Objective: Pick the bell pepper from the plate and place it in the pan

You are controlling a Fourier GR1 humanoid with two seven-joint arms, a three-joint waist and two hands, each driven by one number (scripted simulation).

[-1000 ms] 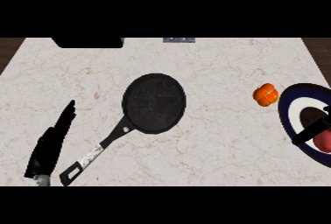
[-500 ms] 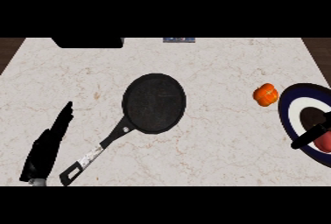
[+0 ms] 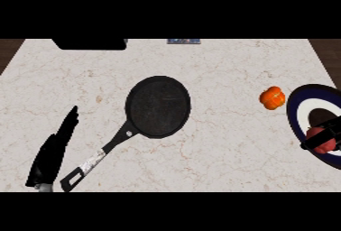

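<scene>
A pale marble counter (image 3: 220,158) fills the head view, and a black pan (image 3: 158,106) lies near its middle, the round bowl up toward twelve o'clock and the long handle running down toward seven o'clock, where it ends in a lighter grip close to the lower edge. At about nine o'clock from the pan's handle rests the left hand (image 3: 57,151), a black shape with fingers straight and held together, pointing up toward one o'clock, touching nothing and lying apart from the pan. At three o'clock from the pan, well apart from it, an orange pumpkin-shaped object (image 3: 272,98) sits directly on the counter, just beside the rim of a plate (image 3: 297,104) that is dark blue with a white ring and is cut off by the right edge. On that plate, toward its five o'clock side, lies the red bell pepper (image 3: 320,139), only partly visible. The right hand (image 3: 324,132) comes in from the right edge as a black bar lying across the pepper, its fingers appearing to curl around it, though most of the hand is out of view. Along the far edge of the counter, at eleven o'clock, stands a dark block (image 3: 90,43), and a small bluish object (image 3: 183,41) lies near twelve o'clock.
</scene>
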